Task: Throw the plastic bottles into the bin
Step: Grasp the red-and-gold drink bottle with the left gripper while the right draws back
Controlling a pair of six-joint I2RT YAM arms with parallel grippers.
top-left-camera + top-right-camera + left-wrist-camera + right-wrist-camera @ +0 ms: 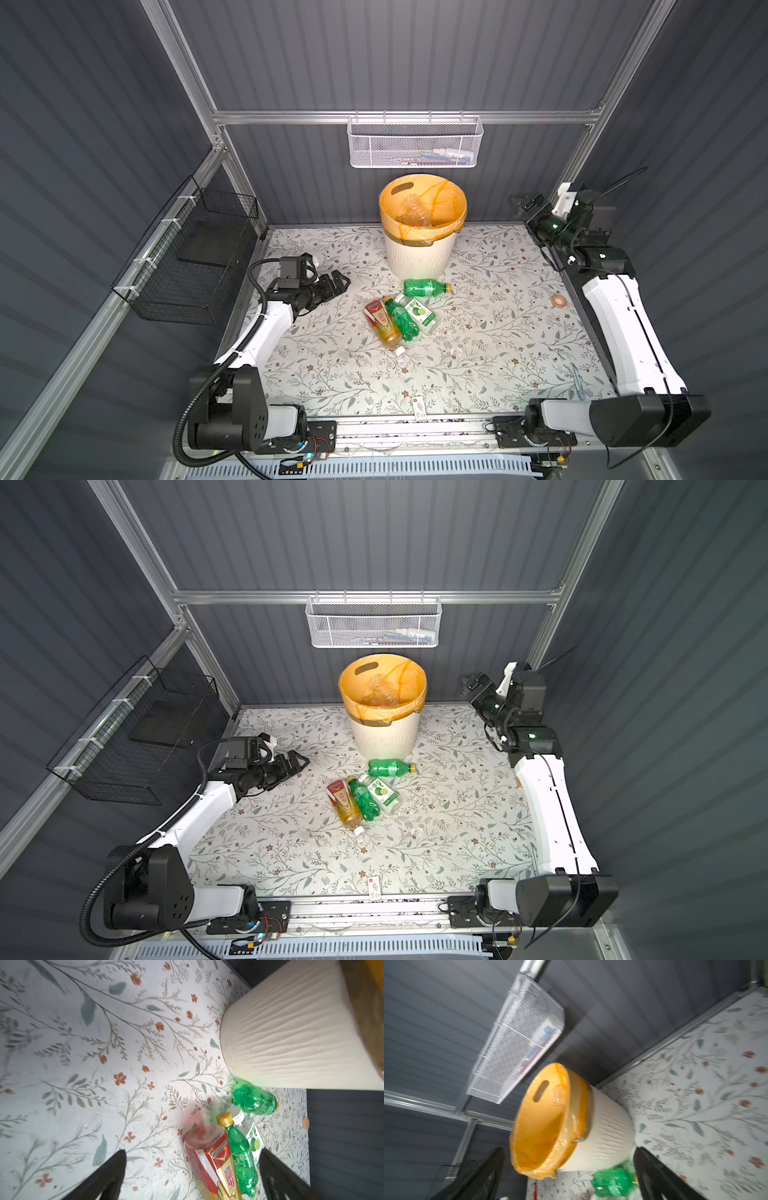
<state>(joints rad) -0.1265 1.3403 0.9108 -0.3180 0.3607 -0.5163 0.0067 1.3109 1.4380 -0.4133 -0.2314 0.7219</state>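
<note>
Grey corrugated walls close in a tabletop covered with a pale floral print. You have the bin, a round cream bucket with wavy ribs and a translucent orange liner, standing at the far edge; crumpled clear bottles lie inside it. Just in front of it a green bottle lies on its side. Nearer the front three more lie side by side, touching: an amber bottle with a red label, a second green bottle with a yellow cap, and a clear bottle with a white cap. Your left gripper hovers low, left of the cluster, pointing toward it, jaws spread wide and empty. Your right gripper is raised at the far right, facing the bin, jaws also wide apart, holding nothing. The red label bears Chinese characters; the clear bottle's label shows a lime.
</note>
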